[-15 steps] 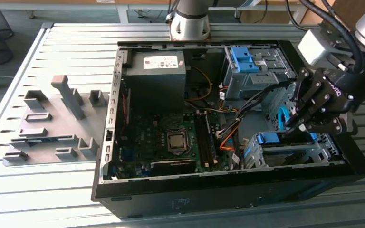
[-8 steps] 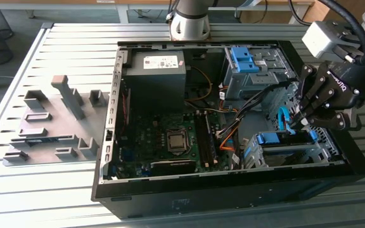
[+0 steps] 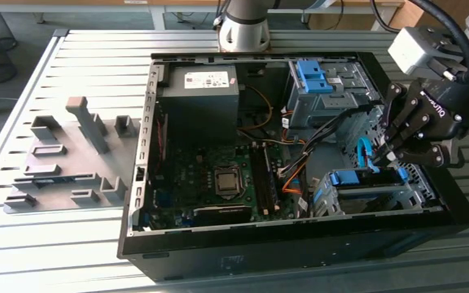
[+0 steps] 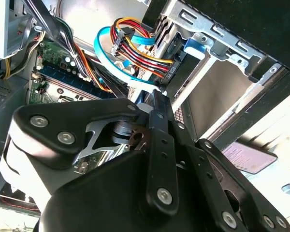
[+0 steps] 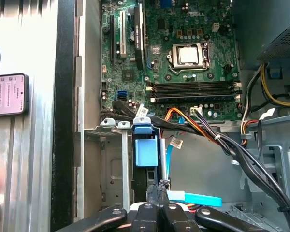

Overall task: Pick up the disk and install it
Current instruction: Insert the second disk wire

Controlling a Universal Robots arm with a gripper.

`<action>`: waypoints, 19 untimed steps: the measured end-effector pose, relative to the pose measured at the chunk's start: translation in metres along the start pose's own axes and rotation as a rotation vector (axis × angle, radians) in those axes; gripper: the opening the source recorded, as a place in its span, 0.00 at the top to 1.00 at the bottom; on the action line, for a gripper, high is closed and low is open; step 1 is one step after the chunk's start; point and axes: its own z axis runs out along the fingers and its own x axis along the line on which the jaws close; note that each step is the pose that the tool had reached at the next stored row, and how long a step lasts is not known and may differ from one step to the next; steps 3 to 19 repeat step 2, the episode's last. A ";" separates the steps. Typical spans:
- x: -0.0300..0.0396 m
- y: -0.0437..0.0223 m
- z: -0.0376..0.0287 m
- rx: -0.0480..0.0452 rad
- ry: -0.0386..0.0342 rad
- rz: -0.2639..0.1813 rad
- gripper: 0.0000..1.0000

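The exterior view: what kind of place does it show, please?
Probably a robotics lab or test bench. An open computer case lies on a slatted metal table, a grey fixture block sits beside it, and the gripper reaches into the drive bay.

Exterior view high above the open computer case (image 3: 300,244); both wrist views close inside it.

We see the disk (image 5: 146,150) only by its blue rail — its body sits hidden in the metal bay (image 5: 113,164); the gripper (image 5: 159,186) is cut off by the first wrist view's edge.
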 end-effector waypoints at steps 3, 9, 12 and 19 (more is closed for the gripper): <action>0.0000 0.0000 0.0000 0.0000 -0.0003 0.000 0.89; 0.0000 0.0000 0.0000 0.0000 -0.0003 0.000 0.89; 0.0000 0.0000 0.0000 0.0000 -0.0003 0.000 0.89; 0.0000 0.0000 0.0000 0.0000 -0.0003 0.000 0.89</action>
